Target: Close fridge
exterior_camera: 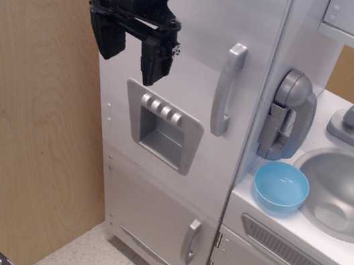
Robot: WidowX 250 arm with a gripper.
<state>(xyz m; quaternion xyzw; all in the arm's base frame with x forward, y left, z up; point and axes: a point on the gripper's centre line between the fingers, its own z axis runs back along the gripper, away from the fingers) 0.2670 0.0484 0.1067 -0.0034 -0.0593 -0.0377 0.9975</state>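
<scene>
The fridge is a tall white toy-kitchen cabinet. Its tall white door (196, 61) lies flat against the cabinet front, with a vertical grey handle (225, 90) at its right edge and a grey dispenser panel (161, 127) below the middle. No shelves show. My black gripper (132, 53) hangs open and empty in front of the door's upper left, just above the dispenser panel, fingers pointing down. I cannot tell whether it touches the door.
A short white door with a small grey handle (190, 241) sits below the fridge door. A wooden panel (28, 107) stands to the left. To the right are a grey toy phone (288, 115), a blue bowl (280, 187), a grey sink (346, 195) and a vented oven front (292, 257).
</scene>
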